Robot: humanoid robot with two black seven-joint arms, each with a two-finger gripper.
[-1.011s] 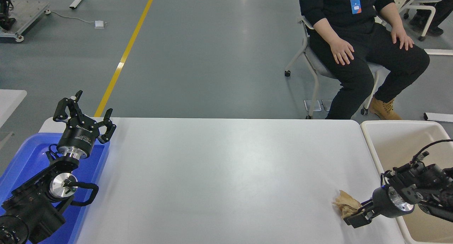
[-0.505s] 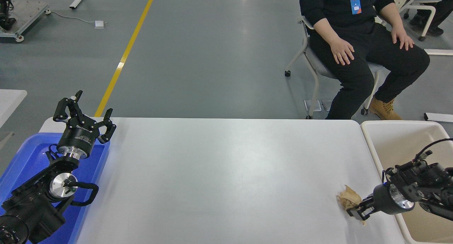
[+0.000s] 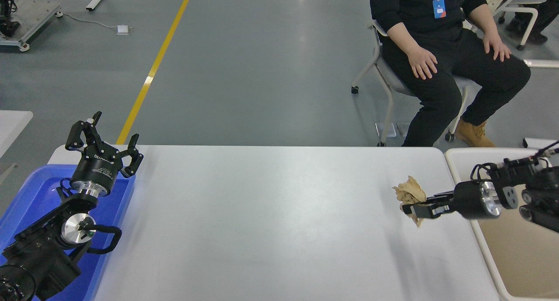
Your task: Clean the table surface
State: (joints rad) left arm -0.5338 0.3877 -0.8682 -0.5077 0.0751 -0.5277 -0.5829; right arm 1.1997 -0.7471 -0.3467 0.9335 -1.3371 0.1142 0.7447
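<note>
Head view, the only view: right gripper (image 3: 414, 209) comes in from the right edge, pointing steeply down and to the left, jaws pinched on a crumpled brown paper wad (image 3: 409, 195) which sits at the fingertips and a bit to their far side. A faint shadow below suggests the wad hangs over the table surface (image 3: 270, 218) near its right end, lifted rather than resting; not certain. Key relation: the beige bin (image 3: 515, 257) is directly behind the claw, on the right, just beside the table's right edge, so the wad lies on the table side of the gripper and the bin on the wrist side. The arm's long axis runs left-right, across the bin rim. Judgement: next move would be a pull back to the right, then a release over the bin. Right arm is far nearer; left gripper (image 3: 103, 137) is parked at lower left above the blue tray (image 3: 30, 196), fingers spread wide, holding nothing. The tabletop is white, matte, with rounded corners. Room: grey floor, yellow line (image 3: 153, 69), a seated person (image 3: 441, 43) on a chair beyond the far right corner, hands on thighs.
</note>
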